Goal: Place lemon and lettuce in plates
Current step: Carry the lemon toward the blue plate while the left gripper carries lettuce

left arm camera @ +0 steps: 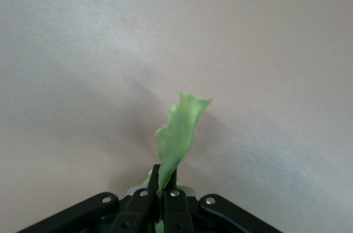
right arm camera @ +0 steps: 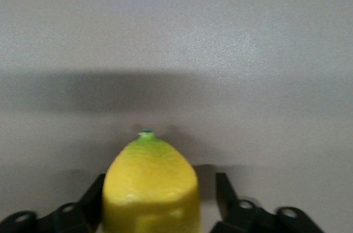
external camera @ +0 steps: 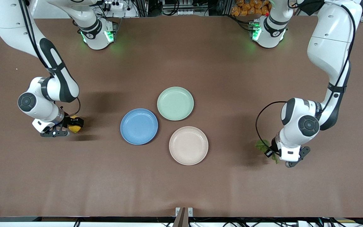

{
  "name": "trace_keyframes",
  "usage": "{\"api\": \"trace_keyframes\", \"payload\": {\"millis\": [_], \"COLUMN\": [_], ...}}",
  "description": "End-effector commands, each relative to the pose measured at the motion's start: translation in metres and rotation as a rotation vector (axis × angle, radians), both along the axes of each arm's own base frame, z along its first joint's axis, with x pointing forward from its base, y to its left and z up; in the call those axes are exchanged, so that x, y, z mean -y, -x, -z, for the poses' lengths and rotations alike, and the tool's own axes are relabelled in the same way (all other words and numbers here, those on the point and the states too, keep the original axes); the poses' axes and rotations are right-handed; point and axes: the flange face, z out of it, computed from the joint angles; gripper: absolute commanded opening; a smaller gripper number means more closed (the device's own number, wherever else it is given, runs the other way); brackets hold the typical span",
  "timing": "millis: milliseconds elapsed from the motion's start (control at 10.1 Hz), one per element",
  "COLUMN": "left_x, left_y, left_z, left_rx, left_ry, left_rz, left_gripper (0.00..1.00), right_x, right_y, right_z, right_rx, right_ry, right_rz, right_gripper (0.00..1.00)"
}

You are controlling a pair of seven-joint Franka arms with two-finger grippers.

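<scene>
Left gripper (external camera: 271, 153), toward the left arm's end of the table: clamped on the lettuce (external camera: 262, 147), fingers (left arm camera: 153, 180) pinching the leaf (left arm camera: 177, 134) at its base. Beige plate (external camera: 188, 145): well apart from that gripper, bare. Right gripper (external camera: 71, 124), toward the right arm's end: closing around the lemon (external camera: 74, 127), pointed tip (right arm camera: 146, 133) facing away from the palm. Blue plate (external camera: 139, 126): near that gripper, bare. Pale green plate (external camera: 175, 103): touching neither task plate, farthest from the front camera.

We are noting a matt brown cloth-like table (external camera: 181, 183), three matt speckled plates (external camera: 139, 126), glossy white plastic arm shells, a dimpled waxy lemon (right arm camera: 150, 189), thin crinkled lettuce (left arm camera: 177, 134)
</scene>
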Motion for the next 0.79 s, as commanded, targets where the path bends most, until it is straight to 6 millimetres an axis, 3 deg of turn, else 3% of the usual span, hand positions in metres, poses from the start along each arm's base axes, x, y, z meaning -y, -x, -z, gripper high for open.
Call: {"api": "trace_keyframes", "payload": {"millis": [0,298,596,695], "left_x": [0.021,0.058,0.103,0.121], "left_y": [-0.003,-0.003,0.007,0.011], "left_z": [-0.031,-0.065,-0.082,-0.086], "left_rx": [0.044,0.094,0.113,0.116], "left_ry": [0.005,0.037,0.065,0.083], "left_rz": [-0.017,-0.035,-0.017,-0.018], "left_gripper": [0.0,0.0,0.0,0.0], "right_x": [-0.006,-0.017,-0.026,-0.037], "right_y": [0.001,-0.005,-0.026,-0.033], "right_z": [0.001,-0.012,-0.062,-0.074], "right_rx": [0.0,0.02,-0.072,-0.081], "right_ry": [-0.003,-0.003,-0.012,-0.013], "right_rz": [0.027,0.055,0.054,0.047], "right_gripper": [0.52,0.32,0.31,0.31]}}
